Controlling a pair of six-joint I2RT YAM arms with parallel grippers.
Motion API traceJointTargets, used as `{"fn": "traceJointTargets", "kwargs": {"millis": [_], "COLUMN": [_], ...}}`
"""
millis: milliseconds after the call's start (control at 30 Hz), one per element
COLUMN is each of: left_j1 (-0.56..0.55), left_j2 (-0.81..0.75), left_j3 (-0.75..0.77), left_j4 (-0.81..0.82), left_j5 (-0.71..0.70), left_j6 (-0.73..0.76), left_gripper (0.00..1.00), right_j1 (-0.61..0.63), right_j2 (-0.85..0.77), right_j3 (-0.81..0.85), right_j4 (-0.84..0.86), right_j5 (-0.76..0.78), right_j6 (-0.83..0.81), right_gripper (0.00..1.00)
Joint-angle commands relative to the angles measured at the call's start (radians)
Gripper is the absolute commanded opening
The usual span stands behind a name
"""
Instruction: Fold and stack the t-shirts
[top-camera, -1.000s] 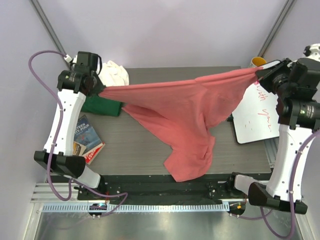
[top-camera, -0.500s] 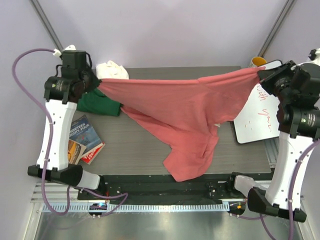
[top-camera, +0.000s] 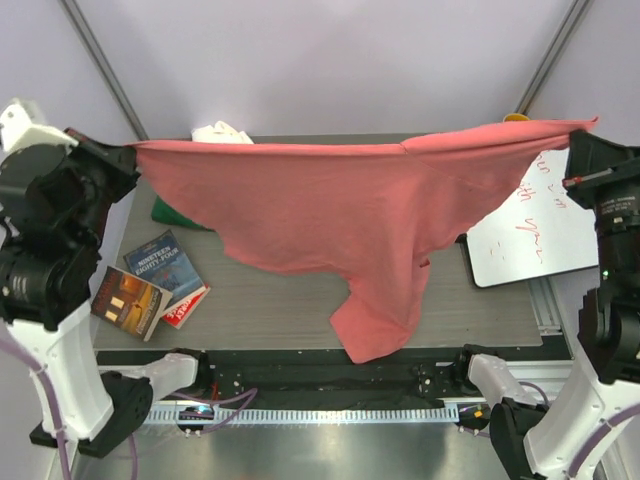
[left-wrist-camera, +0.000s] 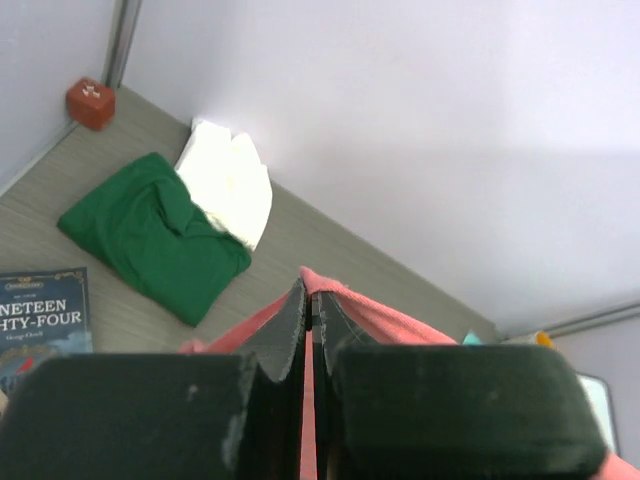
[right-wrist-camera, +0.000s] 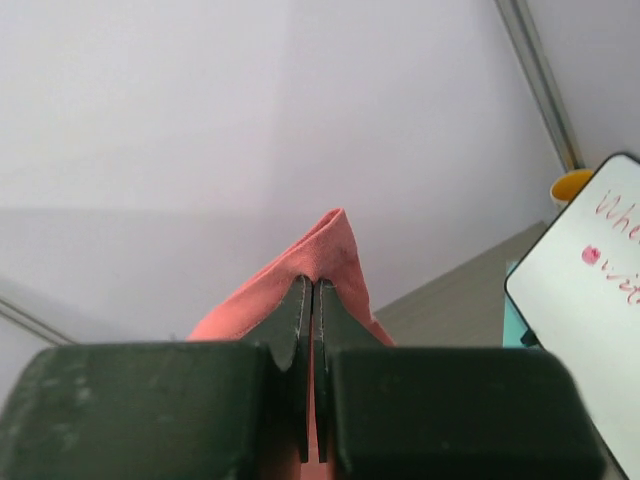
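Salmon-pink t-shirt (top-camera: 320, 205) strung taut left-to-right, loose part drooping nearward; my left gripper (left-wrist-camera: 308, 300) and right gripper (right-wrist-camera: 313, 292) clenched on its ends.

Matt salmon-pink cloth t-shirt (top-camera: 320, 210), glossy paper-covered books (top-camera: 165, 265)

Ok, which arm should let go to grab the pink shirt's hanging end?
Right, probably: both jaws pinch the shirt taut, but its hanging end droops nearer the right arm than the left arm.
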Motion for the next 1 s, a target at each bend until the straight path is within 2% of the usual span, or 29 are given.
{"fn": "traceJointTargets", "kwargs": {"millis": [0, 133, 300, 433, 533, 700, 800, 967], "left_j1": [0.012, 0.012, -0.014, -0.044, -0.044, -0.041, -0.014, 0.003], "left_j2": [-0.134, -0.171, -0.115, -0.072, -0.02, 0.131, 0.217, 0.278], "left_j3": [-0.042, -0.043, 0.061, 0.092, 0.032, -0.097, -0.166, -0.338], "left_j4": [0.147, 0.228, 0.201, 0.183, 0.149, 0.034, -0.003, 0.069], "left_j5": [-0.2, -0.243, -0.289, -0.352, -0.334, -0.17, -0.133, -0.13], "left_j6": [-0.036, -0.024, 0.005, 0.031, 0.021, -0.009, -0.024, -0.021], "left_gripper": [0.0, 0.0, 0.0, 0.01, 0.0, 0.0, 0.0, 0.0], "right_j1": [0.0, 0.02, 0.029, 0.041, 0.041, 0.041, 0.041, 0.041], "right_j2": [0.008, 0.037, 0.052, 0.109, 0.126, 0.197, 0.235, 0.287], "right_j3": [0.126, 0.215, 0.247, 0.292, 0.192, 0.017, -0.066, -0.201], "right_j4": [0.026, 0.027, 0.03, -0.04, -0.095, -0.154, -0.163, -0.177], "right_j5": [0.182, 0.235, 0.268, 0.329, 0.291, 0.142, 0.174, 0.176], "right_j6": [-0.071, -0.084, -0.105, -0.162, -0.146, -0.14, -0.192, -0.171], "right_gripper": [0.01, 0.01, 0.01, 0.01, 0.01, 0.01, 0.01, 0.01]}}
